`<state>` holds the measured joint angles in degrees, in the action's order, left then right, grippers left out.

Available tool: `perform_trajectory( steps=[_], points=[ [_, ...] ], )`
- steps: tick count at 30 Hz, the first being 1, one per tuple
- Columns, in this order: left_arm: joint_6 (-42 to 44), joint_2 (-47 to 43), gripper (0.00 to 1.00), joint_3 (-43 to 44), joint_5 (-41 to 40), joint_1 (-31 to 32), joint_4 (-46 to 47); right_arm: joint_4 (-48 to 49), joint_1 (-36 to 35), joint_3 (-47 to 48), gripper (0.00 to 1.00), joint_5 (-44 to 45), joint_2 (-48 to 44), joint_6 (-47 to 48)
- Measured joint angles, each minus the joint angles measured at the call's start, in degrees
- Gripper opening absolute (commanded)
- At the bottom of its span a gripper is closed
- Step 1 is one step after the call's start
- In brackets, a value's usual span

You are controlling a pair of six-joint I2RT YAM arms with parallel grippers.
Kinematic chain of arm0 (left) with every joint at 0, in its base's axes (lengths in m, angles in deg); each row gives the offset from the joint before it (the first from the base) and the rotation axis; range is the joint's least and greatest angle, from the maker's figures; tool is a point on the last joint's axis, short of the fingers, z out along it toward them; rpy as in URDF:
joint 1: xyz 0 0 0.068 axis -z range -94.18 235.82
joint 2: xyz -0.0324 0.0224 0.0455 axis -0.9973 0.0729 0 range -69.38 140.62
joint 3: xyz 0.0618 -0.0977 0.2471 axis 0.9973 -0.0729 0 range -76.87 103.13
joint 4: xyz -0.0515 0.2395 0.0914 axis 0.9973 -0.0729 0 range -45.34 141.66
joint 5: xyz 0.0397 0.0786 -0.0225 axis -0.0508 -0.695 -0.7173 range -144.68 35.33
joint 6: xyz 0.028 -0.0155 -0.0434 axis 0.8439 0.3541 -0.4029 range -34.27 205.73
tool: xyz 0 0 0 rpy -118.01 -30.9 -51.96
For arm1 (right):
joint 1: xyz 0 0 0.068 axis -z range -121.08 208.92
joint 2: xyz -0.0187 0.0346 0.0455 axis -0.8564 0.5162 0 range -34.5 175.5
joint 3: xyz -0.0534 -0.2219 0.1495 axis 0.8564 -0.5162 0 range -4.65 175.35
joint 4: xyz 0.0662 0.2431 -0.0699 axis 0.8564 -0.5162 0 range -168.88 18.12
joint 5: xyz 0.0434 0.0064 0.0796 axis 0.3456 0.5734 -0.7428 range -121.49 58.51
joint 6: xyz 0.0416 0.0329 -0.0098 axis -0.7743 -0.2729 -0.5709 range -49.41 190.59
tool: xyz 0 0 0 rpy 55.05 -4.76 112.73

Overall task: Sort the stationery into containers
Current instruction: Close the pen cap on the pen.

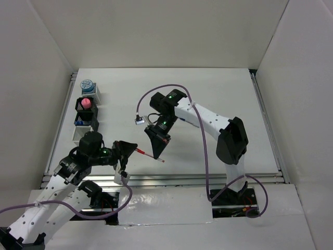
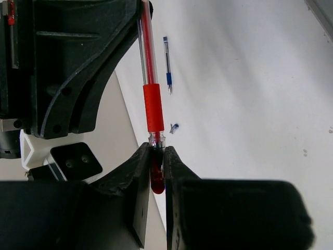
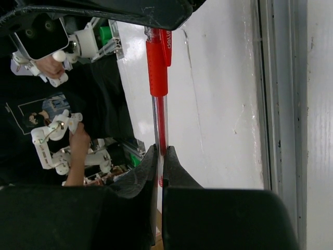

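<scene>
L claw [image 2: 157, 158], R claw [image 3: 159, 154] face off, pinching red pen [image 2: 152, 107].

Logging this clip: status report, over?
Left hand and right hand both shut on red pen, bridging them. Blue pen lies on table beyond. No obstruction seen.

White counter [image 1: 223, 94], surface condition sound. Row of organizer boxes [image 1: 78, 134] stands left of the left gripper [image 1: 131, 148]. Blue pen [image 2: 166, 65] and small pen cap lie ahead of it.

Bright, even light all round; the white counter [image 1: 218, 104] glares softly, shadows stay faint, and the close black fingers [image 2: 130, 208] look soft in both wrist views.
</scene>
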<state>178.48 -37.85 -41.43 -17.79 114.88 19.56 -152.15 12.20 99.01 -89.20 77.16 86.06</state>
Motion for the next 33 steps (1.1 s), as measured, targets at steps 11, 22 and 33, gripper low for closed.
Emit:
perform_trajectory(
  steps=[11, 22, 33],
  points=[
    [-1.9, 5.9, 0.00, 2.7, 1.0, -0.3, -1.0, -2.7, 0.9, 1.2, 0.00, -1.1, 2.3, 0.0],
    [-7.6, 6.7, 0.00, 2.6, 7.1, -0.1, -0.6, -2.3, 4.2, 2.0, 0.38, -4.4, 3.1, -0.1],
    [-13.1, 4.8, 0.00, -0.2, 14.4, 0.8, 0.0, 1.4, 13.9, 3.3, 0.48, -6.5, 1.8, 0.0]
  ],
)
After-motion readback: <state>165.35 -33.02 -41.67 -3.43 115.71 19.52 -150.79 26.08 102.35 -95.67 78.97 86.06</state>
